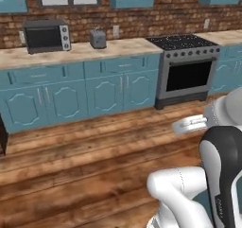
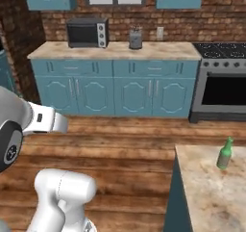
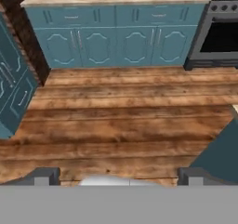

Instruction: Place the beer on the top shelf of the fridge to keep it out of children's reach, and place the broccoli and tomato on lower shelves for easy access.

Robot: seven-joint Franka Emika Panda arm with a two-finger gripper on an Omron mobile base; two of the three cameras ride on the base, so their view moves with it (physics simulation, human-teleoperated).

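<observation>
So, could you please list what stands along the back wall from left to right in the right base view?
Microwave → toaster → wall outlet → stove.

Arm folded low, gripper (image 3: 118, 175) facing floor, jaws spread wide, nothing between them.

A home kitchen: teal cabinets (image 1: 71, 97), a stove (image 1: 186, 68), microwave (image 2: 87, 32) and toaster (image 1: 98, 39) against a brick wall (image 2: 158, 19), plank floor (image 3: 121, 121).
</observation>
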